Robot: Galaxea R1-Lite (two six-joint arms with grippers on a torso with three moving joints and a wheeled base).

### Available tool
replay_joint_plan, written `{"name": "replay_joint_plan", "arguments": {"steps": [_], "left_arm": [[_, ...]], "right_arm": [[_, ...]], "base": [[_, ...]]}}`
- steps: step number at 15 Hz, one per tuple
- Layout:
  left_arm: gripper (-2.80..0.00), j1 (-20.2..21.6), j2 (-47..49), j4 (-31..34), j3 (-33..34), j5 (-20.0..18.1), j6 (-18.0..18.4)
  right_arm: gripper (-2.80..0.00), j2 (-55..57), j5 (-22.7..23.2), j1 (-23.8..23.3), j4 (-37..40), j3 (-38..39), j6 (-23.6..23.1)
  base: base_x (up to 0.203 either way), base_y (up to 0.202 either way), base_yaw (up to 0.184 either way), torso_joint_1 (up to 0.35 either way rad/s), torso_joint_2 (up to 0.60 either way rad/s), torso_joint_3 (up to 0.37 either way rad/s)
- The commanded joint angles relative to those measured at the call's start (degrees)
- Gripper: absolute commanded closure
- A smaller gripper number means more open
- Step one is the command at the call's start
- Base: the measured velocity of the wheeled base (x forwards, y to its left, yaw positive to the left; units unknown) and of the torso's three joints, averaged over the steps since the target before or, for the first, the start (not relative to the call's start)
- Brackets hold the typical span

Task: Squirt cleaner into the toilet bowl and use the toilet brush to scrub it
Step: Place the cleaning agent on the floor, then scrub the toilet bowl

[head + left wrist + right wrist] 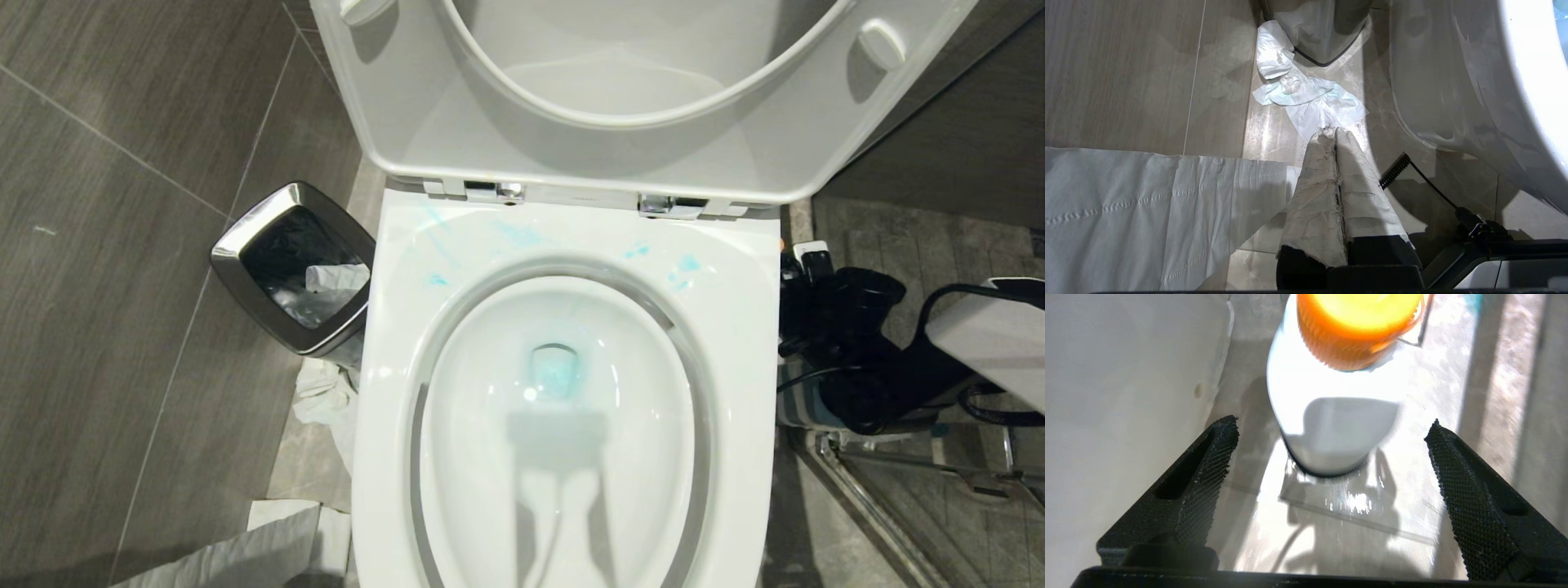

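Observation:
The toilet bowl is white, with seat and lid raised. Turquoise smears mark its back rim, and blue-tinted water sits in the basin. The cleaner, a pale bottle with an orange cap, stands upright on the floor right of the toilet. My right gripper is open around it, both black fingers apart from the bottle. That arm reaches down beside the toilet's right flank. My left gripper is shut and empty, low over the floor left of the toilet. The toilet brush is out of view.
A chrome-rimmed black bin stands left of the toilet, with crumpled tissue on the floor by it and a long paper sheet nearer me. A striped blue-grey holder sits under my right arm. The toilet's side wall runs close beside the right gripper.

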Motion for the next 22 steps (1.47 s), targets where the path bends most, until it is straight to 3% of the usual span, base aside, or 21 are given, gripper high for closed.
{"name": "replay_joint_plan", "arguments": {"steps": [1,10,11,15,22], "left_arm": [[0.0,0.0,0.0,0.0,0.1,0.0,0.0],[0.0,0.0,0.0,0.0,0.1,0.0,0.0],[0.0,0.0,0.0,0.0,0.1,0.0,0.0],[0.0,0.0,0.0,0.0,0.1,0.0,0.0],[0.0,0.0,0.0,0.0,0.1,0.0,0.0]], "right_arm": [[-2.8,-8.9,0.0,0.0,0.5,6.0,0.4],[-2.8,-33.1,0.0,-0.1,6.9,24.3,2.3],[0.0,-35.7,0.0,-0.1,7.8,26.3,2.5],[0.0,-47.5,-0.1,-0.6,15.7,32.8,2.9],[0.0,-69.3,1.4,-7.6,43.5,34.3,4.3]], "base": [[0.0,0.0,0.0,0.0,0.0,0.0],[0.0,0.0,0.0,0.0,0.0,0.0],[0.0,0.0,0.0,0.0,0.0,0.0],[0.0,0.0,0.0,0.0,0.0,0.0],[0.0,0.0,0.0,0.0,0.0,0.0]]}}
